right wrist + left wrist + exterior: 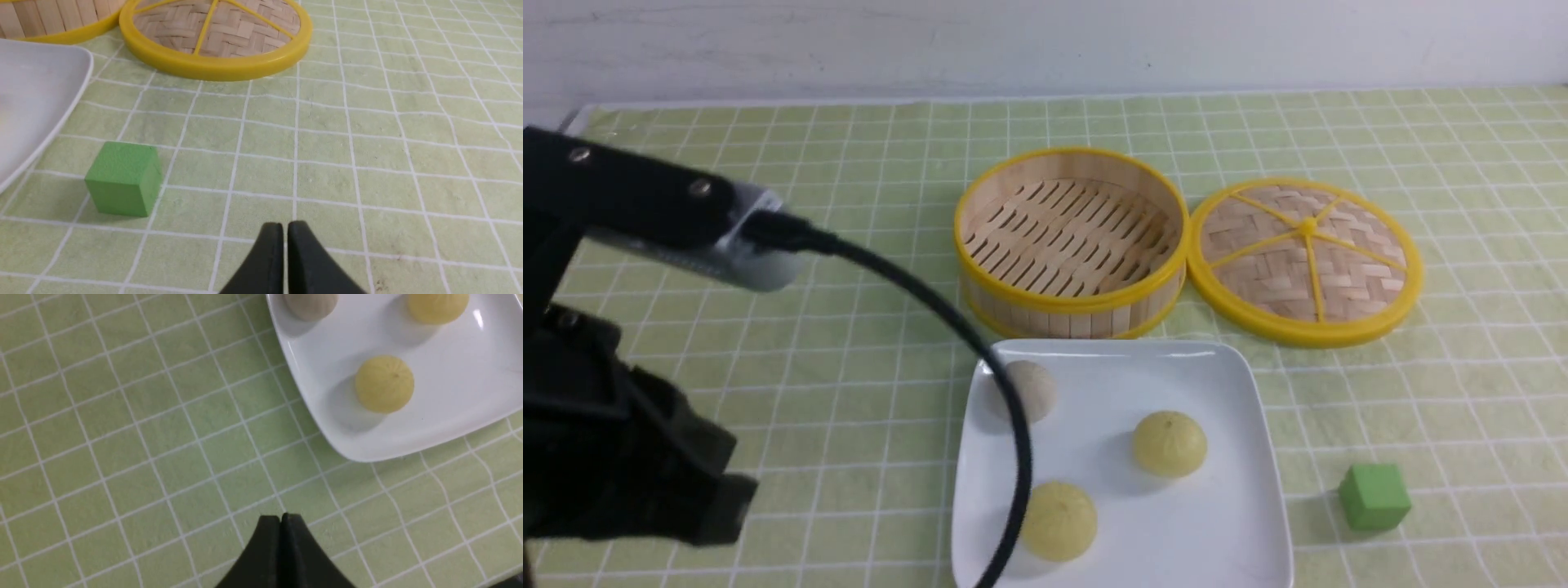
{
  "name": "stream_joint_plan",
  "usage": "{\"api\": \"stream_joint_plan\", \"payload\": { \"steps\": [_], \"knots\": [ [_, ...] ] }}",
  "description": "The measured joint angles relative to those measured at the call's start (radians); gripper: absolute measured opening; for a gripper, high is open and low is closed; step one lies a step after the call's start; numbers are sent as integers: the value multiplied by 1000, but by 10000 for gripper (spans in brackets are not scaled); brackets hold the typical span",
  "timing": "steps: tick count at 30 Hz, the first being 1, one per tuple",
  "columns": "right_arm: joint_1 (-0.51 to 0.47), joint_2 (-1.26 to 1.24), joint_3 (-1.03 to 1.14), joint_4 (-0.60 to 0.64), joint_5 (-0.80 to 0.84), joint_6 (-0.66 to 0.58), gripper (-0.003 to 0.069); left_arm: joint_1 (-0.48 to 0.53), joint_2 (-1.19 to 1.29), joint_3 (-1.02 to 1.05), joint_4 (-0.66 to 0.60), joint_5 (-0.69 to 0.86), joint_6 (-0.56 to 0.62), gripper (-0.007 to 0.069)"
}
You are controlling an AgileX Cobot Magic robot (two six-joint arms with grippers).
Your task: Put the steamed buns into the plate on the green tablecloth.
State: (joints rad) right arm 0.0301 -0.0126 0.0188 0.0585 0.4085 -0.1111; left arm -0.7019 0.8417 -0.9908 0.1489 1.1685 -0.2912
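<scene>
The white square plate [1225,523] lies on the green checked tablecloth [849,367] near the front. Three steamed buns sit in it: a greyish-white one [1031,390] at the back left, a pale yellow one [1170,443] in the middle and a pale yellow one [1058,519] at the front left. The left wrist view shows the plate [449,396] with the same buns. My left gripper [281,516] is shut and empty above bare cloth, left of the plate. My right gripper [285,224] is shut and empty above cloth, right of the plate's edge [36,94].
An empty yellow-rimmed bamboo steamer basket [1072,241] stands behind the plate, with its woven lid [1305,260] to its right. A green cube [1374,496] sits right of the plate. My left arm [621,425] and its black cable [980,351] fill the left foreground.
</scene>
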Motion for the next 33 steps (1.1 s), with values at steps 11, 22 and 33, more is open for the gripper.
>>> {"api": "stream_joint_plan", "payload": {
  "steps": [11, 22, 33],
  "knots": [
    [0, 0, 6, 3, -42, 76, 57, 0, -286, 139, -3, 49, -49, 2],
    [0, 0, 4, 3, -17, 98, 73, 0, -443, 474, 9, -352, -163, 2],
    [0, 0, 3, 3, -15, 99, 88, 0, -442, 720, 2, -946, -198, 13]
  ]
}}
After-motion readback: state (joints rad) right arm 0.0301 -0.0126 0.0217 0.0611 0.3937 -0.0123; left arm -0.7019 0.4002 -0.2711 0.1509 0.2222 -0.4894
